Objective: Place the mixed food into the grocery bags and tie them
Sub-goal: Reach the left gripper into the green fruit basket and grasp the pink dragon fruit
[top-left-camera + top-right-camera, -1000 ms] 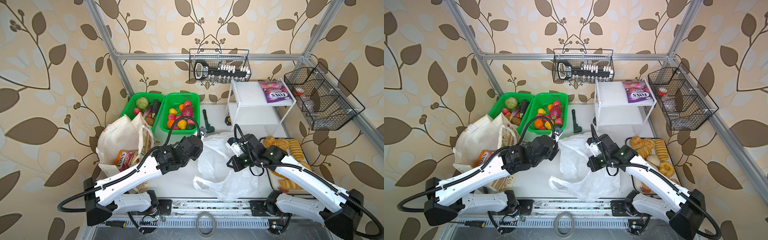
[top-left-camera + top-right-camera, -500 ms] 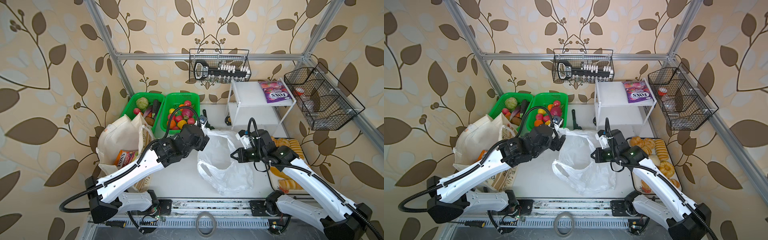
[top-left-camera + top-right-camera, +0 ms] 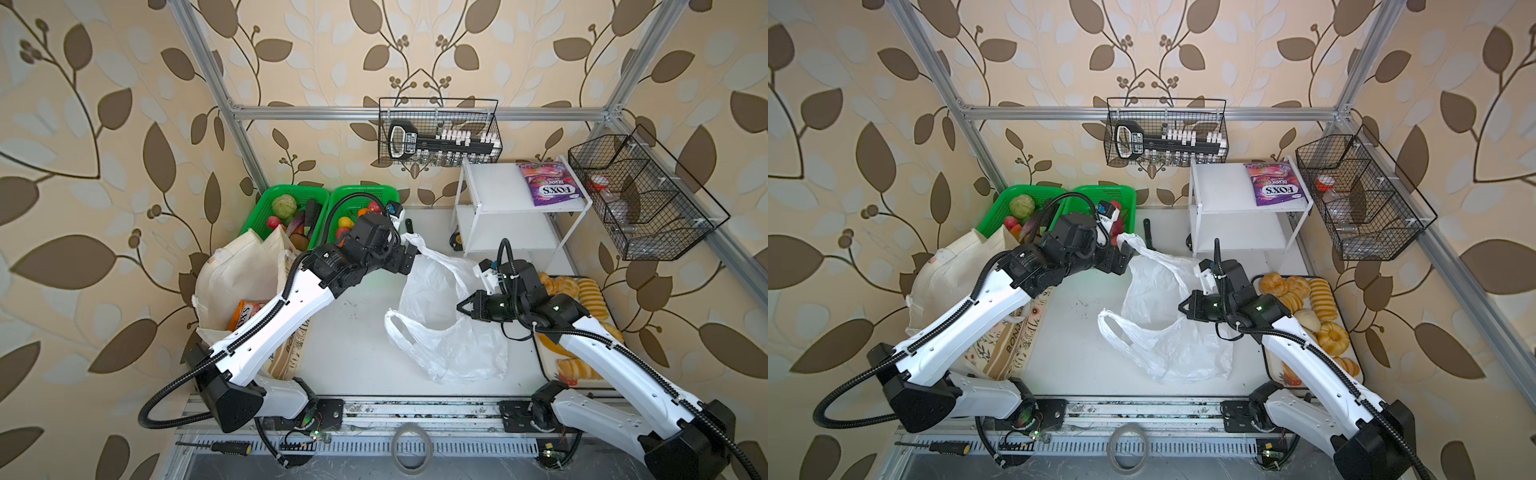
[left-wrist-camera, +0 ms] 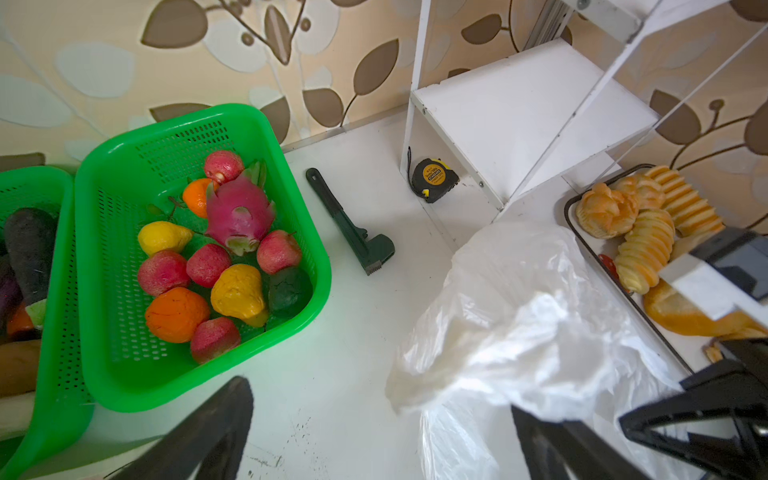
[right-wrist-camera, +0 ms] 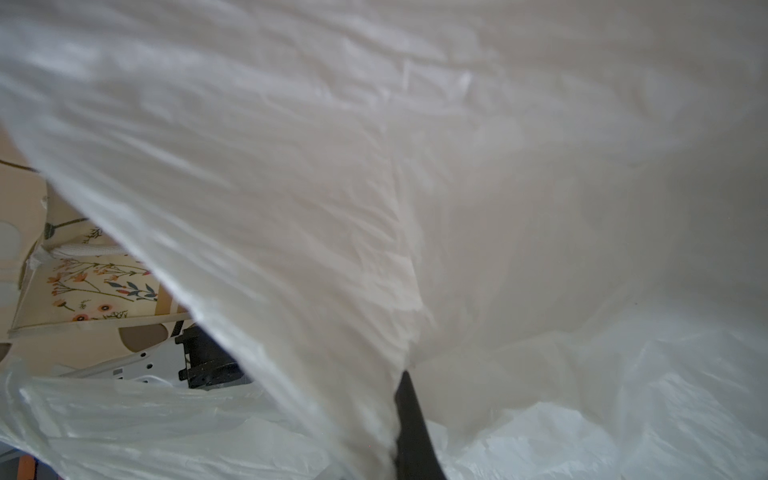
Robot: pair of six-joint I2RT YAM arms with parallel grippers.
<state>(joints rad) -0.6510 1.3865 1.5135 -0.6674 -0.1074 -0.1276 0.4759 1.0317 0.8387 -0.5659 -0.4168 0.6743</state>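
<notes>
The thin white plastic bag (image 3: 440, 316) lies mouth-up mid-table, in both top views (image 3: 1163, 328). My right gripper (image 3: 462, 308) is shut on its right rim; the right wrist view shows film pinched beside one dark finger (image 5: 411, 424). My left gripper (image 3: 409, 258) stands open at the bag's far-left handle, and plastic (image 4: 519, 340) drapes over one finger (image 4: 548, 444). The cream cloth tote (image 3: 241, 270) stands left with an orange FOX'S pouch (image 3: 245, 313) inside. Toy fruits, among them a pink dragon fruit (image 4: 239, 212), fill a green basket (image 4: 307, 232). A purple packet (image 3: 548, 185) lies on the white shelf (image 3: 490, 187).
A second green basket (image 3: 266, 199) holds vegetables. A tray (image 3: 540, 365) of bread rolls (image 3: 582, 291) sits at the right, under my right arm. A green wrench (image 4: 349, 228) and a tape measure (image 4: 434, 178) lie near the shelf. Wire baskets (image 3: 640, 199) hang on the back and right walls.
My left gripper has opened wide and moved toward the back. The bag's mouth has been drawn up and spread. My right gripper, still shut on the rim, shifted slightly back.
</notes>
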